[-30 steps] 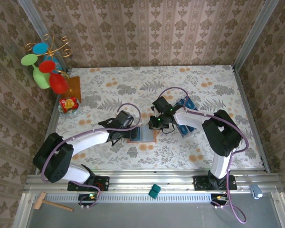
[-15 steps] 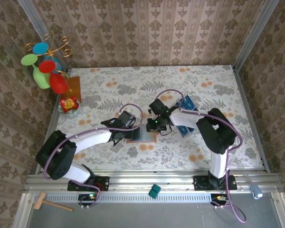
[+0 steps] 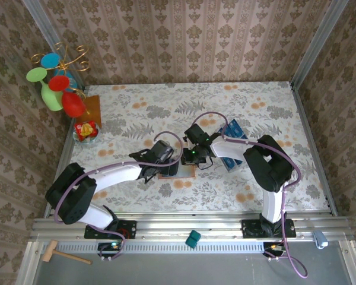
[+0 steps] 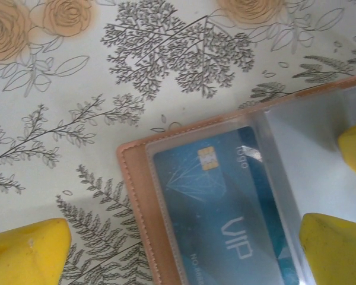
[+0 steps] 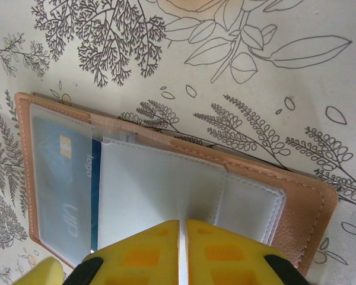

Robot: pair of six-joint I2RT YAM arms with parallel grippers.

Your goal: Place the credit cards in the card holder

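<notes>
Right gripper (image 5: 183,228) shifted left, pinching card holder (image 5: 296,208) flap edge; left gripper (image 4: 184,246) wide.

3 walls (image 3: 184,41) close the space in, all papered in brown damask with pale vertical stripes. 2 grey metal posts (image 3: 319,41) run down the far corners. The table (image 3: 273,107) wears a cream cloth printed with grey foliage and orange roses. An aluminium rail (image 3: 184,225) lines its near edge. The light is even and soft.
</notes>
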